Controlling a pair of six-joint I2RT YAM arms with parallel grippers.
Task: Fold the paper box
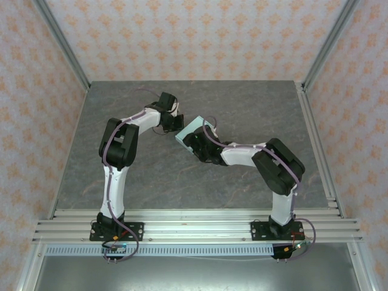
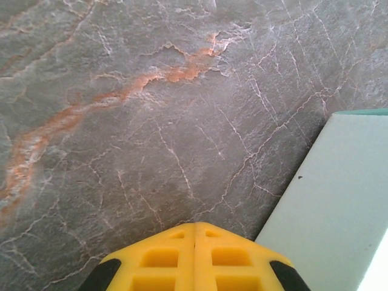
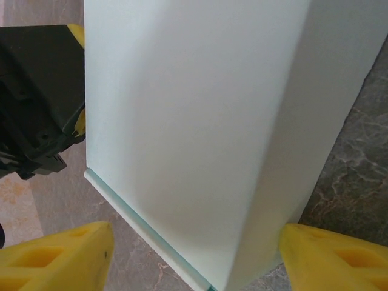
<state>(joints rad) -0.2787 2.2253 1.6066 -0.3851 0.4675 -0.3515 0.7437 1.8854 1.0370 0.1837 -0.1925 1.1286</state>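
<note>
The paper box (image 1: 192, 128) is a pale mint-green folded box in the middle of the grey stone-patterned table (image 1: 242, 103). In the right wrist view the box (image 3: 200, 121) looms close, one broad face and a narrower side face showing. My right gripper (image 3: 194, 241) is open, its yellow fingers (image 3: 66, 254) standing wide on either side of the box's near corner. In the top view the right gripper (image 1: 197, 144) sits at the box's near side. My left gripper (image 2: 194, 229) is shut on nothing, just left of the box (image 2: 339, 194), and lies at the box's left edge (image 1: 174, 121).
Aluminium rails (image 1: 194, 221) run along the table's near edge, and frame posts (image 1: 315, 121) stand along the right side. Patterned walls (image 1: 194, 36) enclose the workspace. The left arm's black wrist (image 3: 36, 103) sits close to the box's left side.
</note>
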